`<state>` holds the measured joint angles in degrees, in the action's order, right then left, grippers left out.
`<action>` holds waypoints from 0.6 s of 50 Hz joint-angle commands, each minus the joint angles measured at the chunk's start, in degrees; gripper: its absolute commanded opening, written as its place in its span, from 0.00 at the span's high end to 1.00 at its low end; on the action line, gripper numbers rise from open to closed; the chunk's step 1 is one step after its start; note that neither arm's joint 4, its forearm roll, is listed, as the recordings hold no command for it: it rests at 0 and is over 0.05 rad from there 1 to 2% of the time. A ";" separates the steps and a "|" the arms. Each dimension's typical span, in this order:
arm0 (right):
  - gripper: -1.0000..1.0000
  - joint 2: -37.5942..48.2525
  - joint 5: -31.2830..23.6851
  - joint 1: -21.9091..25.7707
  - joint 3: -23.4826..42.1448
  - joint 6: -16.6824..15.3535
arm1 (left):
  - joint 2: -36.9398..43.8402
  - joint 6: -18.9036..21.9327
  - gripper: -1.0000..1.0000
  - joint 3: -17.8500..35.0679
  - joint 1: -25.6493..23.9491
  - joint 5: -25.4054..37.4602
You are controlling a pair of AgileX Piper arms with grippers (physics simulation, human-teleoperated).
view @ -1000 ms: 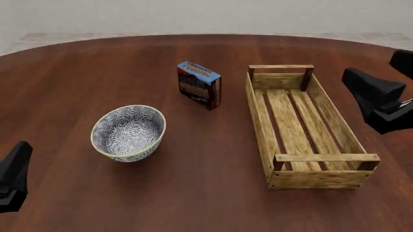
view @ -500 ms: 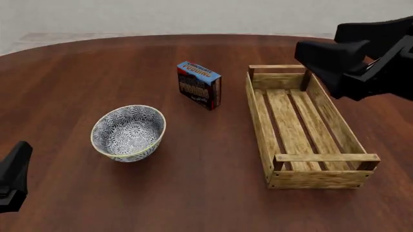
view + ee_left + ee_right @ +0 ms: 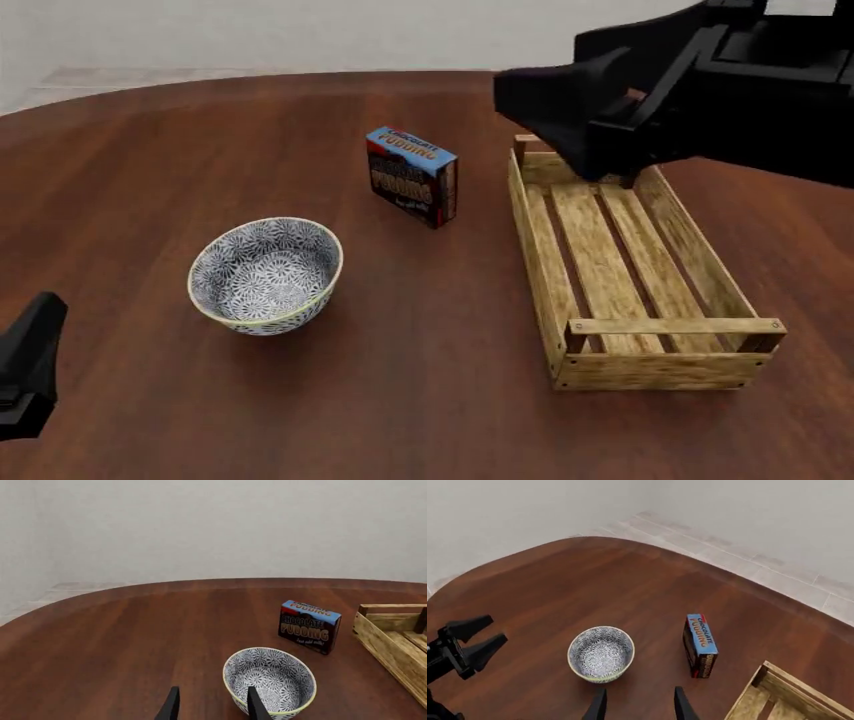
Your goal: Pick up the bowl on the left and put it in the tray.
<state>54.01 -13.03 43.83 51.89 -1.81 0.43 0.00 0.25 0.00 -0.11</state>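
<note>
Front view: the bowl (image 3: 266,276) sits upright on the left half of the table (image 3: 174,150), untouched, well apart from the tray (image 3: 627,262) on the right. One bowl, one tray, one blue chocolate pudding box (image 3: 411,175) standing between them and farther back.

Bowl: round, deep, dense blue-and-white floral pattern inside and out, pale rim. Tray: long light-wood crate, slatted bottom, low sides, a handle bar at each end; nothing inside it.

Right arm (image 3: 694,85) hangs high over the far end of the tray in this view and hides the far handle bar; its jaws cannot be made out here. Right wrist view fills that in: right gripper (image 3: 639,705) shows two dark fingers set apart with nothing between them, looking down on bowl, box and a tray corner.

Left gripper (image 3: 27,365) is only a dark shape at the lower left edge of the front view. Left wrist view shows its fingers (image 3: 172,706) parted and bare, with the bowl just ahead, one finger overlapping the near rim in the picture; contact cannot be told. Right wrist view also shows the left jaws spread, near the bowl but clear of it.
</note>
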 commanded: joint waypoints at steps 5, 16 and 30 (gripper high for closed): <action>0.00 6.27 -0.01 4.53 4.26 1.34 | 0.00 0.00 0.00 0.00 0.00 0.00; 0.00 10.22 0.40 7.54 6.20 2.01 | 0.00 0.00 0.00 0.00 0.00 0.00; 0.00 15.17 1.11 10.14 7.86 2.61 | 0.00 0.00 0.00 0.00 0.00 0.00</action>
<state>65.82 -12.27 52.02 58.43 0.61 0.43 0.00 0.25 0.00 -0.11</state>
